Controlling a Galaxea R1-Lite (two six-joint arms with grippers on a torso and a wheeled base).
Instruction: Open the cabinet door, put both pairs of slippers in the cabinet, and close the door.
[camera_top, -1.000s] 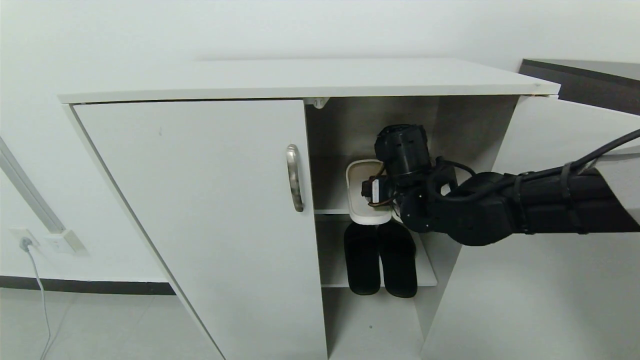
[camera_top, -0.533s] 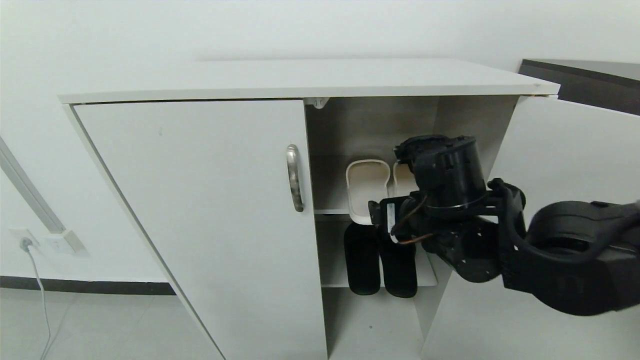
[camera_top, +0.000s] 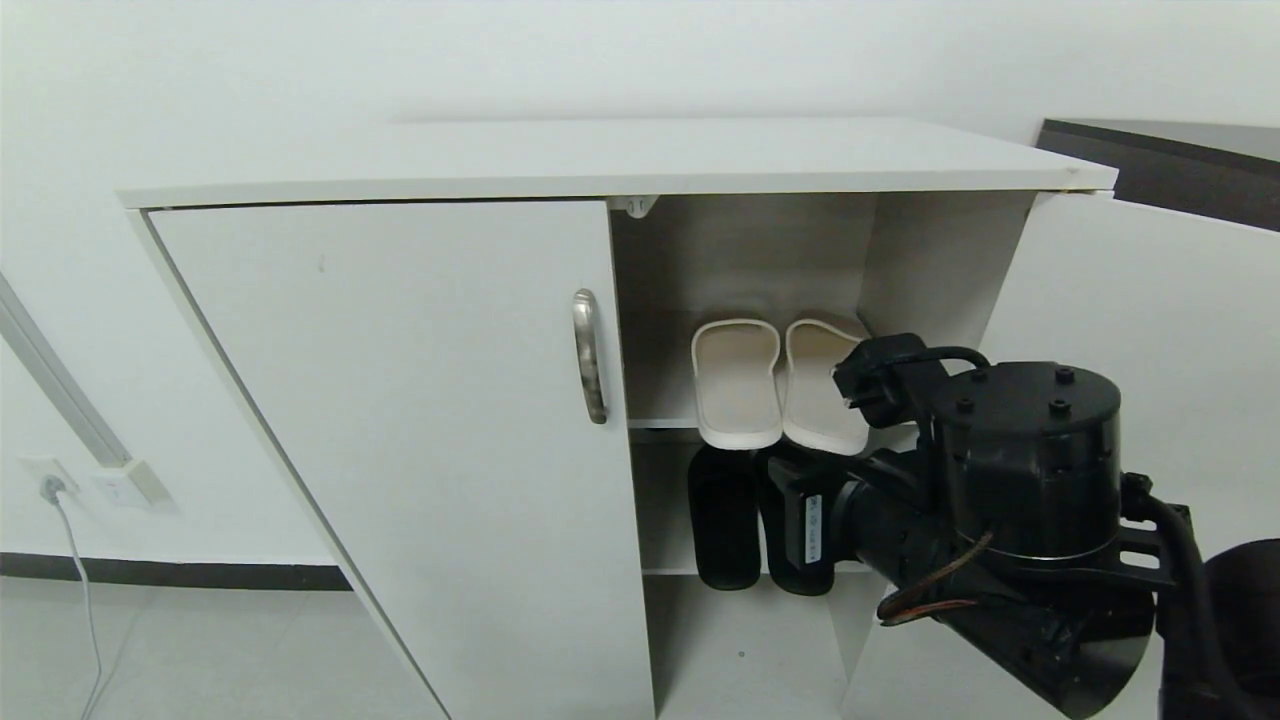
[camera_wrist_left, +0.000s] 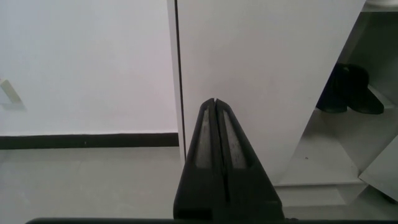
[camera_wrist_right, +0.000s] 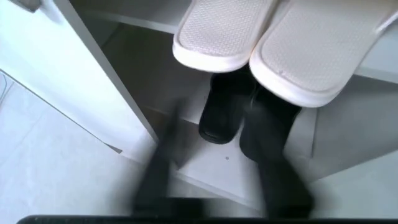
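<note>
Slippers: white pair (camera_top: 780, 385) on upper shelf of cabinet (camera_top: 600, 150); black pair (camera_top: 760, 520) one shelf below
Door: right door (camera_top: 1130, 320) open; prob. stiff, light-swinging; push outer face nr free edge
Grippers: right gripper (camera_wrist_right: 214, 143) partly open, closing, empty, by cabinet opening; left gripper (camera_wrist_left: 214, 106) clenched, empty, facing left door (camera_wrist_left: 261, 74)

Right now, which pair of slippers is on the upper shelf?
The white pair, on the upper shelf; the black pair lies on the lower shelf beneath.
</note>
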